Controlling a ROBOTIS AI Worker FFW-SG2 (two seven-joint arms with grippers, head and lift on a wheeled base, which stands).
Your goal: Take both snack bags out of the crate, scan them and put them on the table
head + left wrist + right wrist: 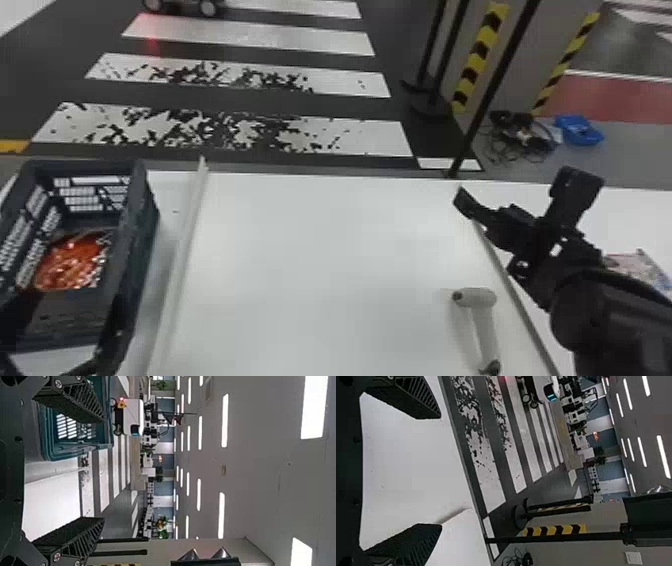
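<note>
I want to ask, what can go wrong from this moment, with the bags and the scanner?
The orange snack bag lies low inside the crate, so the open left gripper might catch a wall when reaching in. The scanner lies loose near the right arm, and a low swing of the open right gripper could knock it. The other bag, partly hidden behind that arm, might get pushed too.

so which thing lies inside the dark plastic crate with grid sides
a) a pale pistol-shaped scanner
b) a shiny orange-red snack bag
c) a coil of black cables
b, since the shiny orange-red snack bag shows within the walls of the dark plastic crate on the robot's left.
</note>
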